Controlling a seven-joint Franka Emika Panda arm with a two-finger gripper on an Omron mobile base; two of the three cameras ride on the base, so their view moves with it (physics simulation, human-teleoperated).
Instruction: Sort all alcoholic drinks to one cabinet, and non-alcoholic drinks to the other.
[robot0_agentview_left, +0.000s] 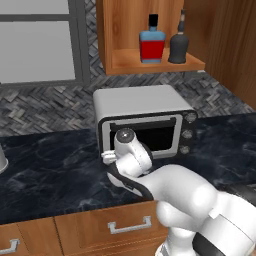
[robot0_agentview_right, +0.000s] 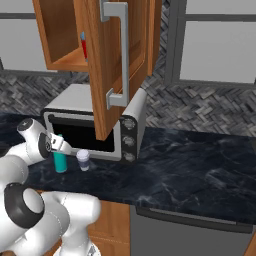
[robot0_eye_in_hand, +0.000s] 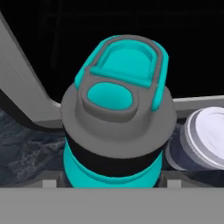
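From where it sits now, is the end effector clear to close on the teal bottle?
Probably yes. The end effector sits at the teal bottle top, nothing between. The pale cup stands close beside it and may get nudged.

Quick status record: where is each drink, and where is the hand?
blue bottle: on open cabinet shelf
black bottle: same shelf, right of the blue one
teal bottle: on counter, in front of the oven
cup: on counter, beside the teal bottle
hand: at the teal bottle's cap; grip cannot be told
cabinet door: swung open
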